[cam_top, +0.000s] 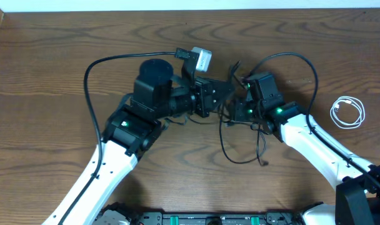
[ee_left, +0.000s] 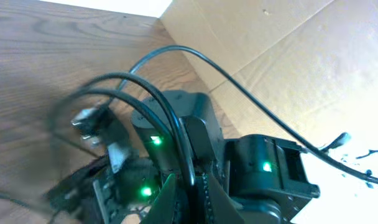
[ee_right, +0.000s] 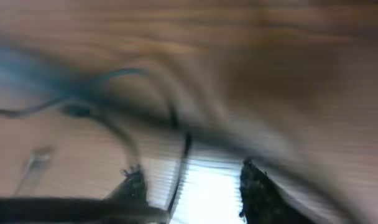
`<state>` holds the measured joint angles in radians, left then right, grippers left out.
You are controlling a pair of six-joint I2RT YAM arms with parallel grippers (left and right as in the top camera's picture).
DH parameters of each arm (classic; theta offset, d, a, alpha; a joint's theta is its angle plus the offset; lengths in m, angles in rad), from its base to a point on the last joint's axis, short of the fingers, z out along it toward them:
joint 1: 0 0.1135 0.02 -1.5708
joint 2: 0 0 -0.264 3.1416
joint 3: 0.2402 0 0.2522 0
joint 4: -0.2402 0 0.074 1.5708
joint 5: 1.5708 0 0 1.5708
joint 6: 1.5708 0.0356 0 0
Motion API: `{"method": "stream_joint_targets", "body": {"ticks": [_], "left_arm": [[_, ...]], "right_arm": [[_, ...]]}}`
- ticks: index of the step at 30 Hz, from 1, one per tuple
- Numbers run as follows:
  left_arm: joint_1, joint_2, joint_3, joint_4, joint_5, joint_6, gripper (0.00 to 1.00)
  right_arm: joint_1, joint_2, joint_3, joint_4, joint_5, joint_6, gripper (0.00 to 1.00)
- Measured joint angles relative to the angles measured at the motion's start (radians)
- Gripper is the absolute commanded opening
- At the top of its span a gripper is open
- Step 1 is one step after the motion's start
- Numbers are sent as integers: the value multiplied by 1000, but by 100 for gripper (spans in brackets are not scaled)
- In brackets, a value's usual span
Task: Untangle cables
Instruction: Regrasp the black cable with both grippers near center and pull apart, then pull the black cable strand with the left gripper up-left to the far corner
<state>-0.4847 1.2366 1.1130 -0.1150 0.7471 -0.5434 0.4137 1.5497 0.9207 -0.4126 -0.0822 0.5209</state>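
Observation:
Thin black cables [cam_top: 240, 156] trail from between the two grippers into a loose loop on the wood in front of them. My left gripper [cam_top: 222, 95] is shut on a black cable [ee_left: 176, 134], which arcs up out of its jaws [ee_left: 189, 186]. My right gripper [cam_top: 240, 105] faces it closely from the right. The right wrist view is blurred, but the right gripper [ee_right: 192, 180] has its fingers [ee_right: 254, 186] apart, with a thin black cable [ee_right: 179, 168] running between them, not pinched. The white cable [cam_top: 348, 112] lies coiled alone at the far right.
The wooden table [cam_top: 52, 37] stretches out around both arms. A thick black arm wire [cam_top: 89, 81] loops out to the left of the left arm. A cardboard wall [ee_left: 288, 56] rises beyond the table in the left wrist view.

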Motion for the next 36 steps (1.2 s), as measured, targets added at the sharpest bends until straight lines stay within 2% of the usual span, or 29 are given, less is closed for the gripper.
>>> {"method": "stream_joint_targets", "body": {"ticks": [1,2,12,18,24,30,36], "left_arm": [[24,-7,0,0,11,-2,8],[49,-16,0,-1,19,-3,8],[358,-86,-1,-31,40,2,8],[479,-91,-1,-178,-14,26,8],[555,-91,-1,-227,-112,29,8],[599,-91,-1,-249,-224,29,8],[607,-91,-1,-356,-458,-7,8]], "right_arm": [[-10,0,0,-27,40,1,2],[-23,0,0,-52,75,5,1],[-174,0,7,-124,205,13,1],[-246,0,7,-126,201,13,1],[-268,0,7,-108,97,-39,1],[-268,0,6,-83,-85,-163,1],[-268,-6,6,-14,-352,-269,1]]}}
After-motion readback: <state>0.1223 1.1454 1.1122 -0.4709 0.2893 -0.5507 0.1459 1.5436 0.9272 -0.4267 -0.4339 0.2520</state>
